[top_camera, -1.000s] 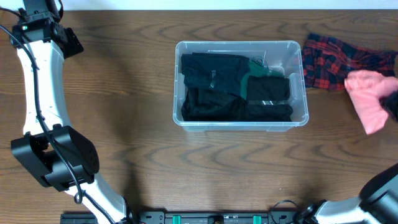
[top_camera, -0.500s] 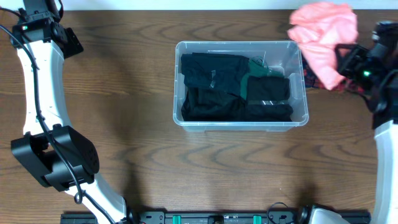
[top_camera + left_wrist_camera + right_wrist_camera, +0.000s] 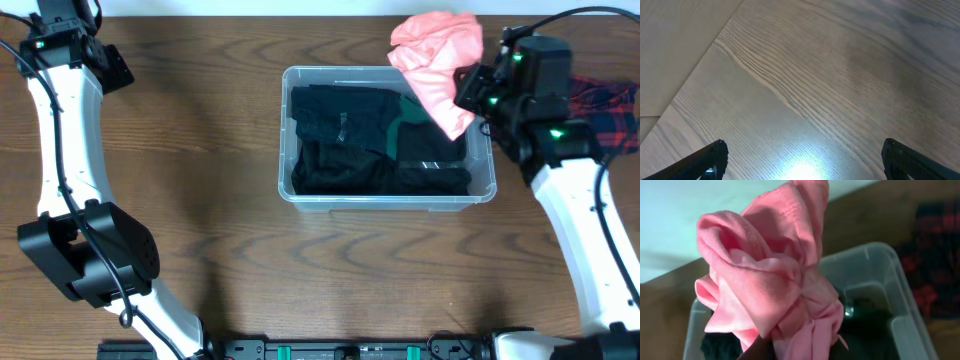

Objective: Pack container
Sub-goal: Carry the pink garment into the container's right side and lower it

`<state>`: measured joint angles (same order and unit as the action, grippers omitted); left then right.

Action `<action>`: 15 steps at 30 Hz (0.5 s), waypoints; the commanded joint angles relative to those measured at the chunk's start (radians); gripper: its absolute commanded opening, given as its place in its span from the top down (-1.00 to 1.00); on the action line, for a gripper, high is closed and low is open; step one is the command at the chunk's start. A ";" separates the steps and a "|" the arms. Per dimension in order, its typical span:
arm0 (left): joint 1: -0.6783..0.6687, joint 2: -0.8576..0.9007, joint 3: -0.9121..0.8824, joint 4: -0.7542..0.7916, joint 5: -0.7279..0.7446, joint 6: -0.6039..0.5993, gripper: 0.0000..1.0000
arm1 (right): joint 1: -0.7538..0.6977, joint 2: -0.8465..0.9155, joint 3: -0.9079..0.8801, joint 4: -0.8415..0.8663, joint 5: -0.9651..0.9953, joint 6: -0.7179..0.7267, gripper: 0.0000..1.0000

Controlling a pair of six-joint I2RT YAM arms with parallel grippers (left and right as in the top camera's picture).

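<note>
As I look through right wrist view, pink garment (image 3: 770, 275) fills foreground, bunched and hanging from right pincer (image 3: 470, 92). Pincer is nearly closed, pinching cloth high so it clears rim, I judge. Below, container (image 3: 385, 201) sits in middle of desk (image 3: 200, 150), with dark clothes (image 3: 340, 140) and green piece (image 3: 410, 108) lying flat inside. Pink bundle hovers over its far right corner. Beyond, plaid cloth (image 3: 605, 100) lies on desk right of container, likely next in line. Left pincer (image 3: 802, 160) sits over bare far-left desk, spread wide, empty, out of way.
</note>
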<state>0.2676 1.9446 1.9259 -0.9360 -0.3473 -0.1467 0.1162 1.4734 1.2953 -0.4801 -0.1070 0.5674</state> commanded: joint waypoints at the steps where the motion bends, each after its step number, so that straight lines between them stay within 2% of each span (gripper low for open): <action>1: 0.002 0.005 0.000 -0.003 -0.013 -0.001 -0.96 | 0.021 0.027 0.017 -0.016 0.093 0.121 0.97; 15: 0.002 0.005 0.000 -0.003 -0.013 -0.001 -0.96 | 0.031 0.155 0.016 -0.066 0.118 0.216 0.97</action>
<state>0.2676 1.9446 1.9259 -0.9360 -0.3470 -0.1467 0.1303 1.6127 1.2949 -0.5491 -0.0044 0.7242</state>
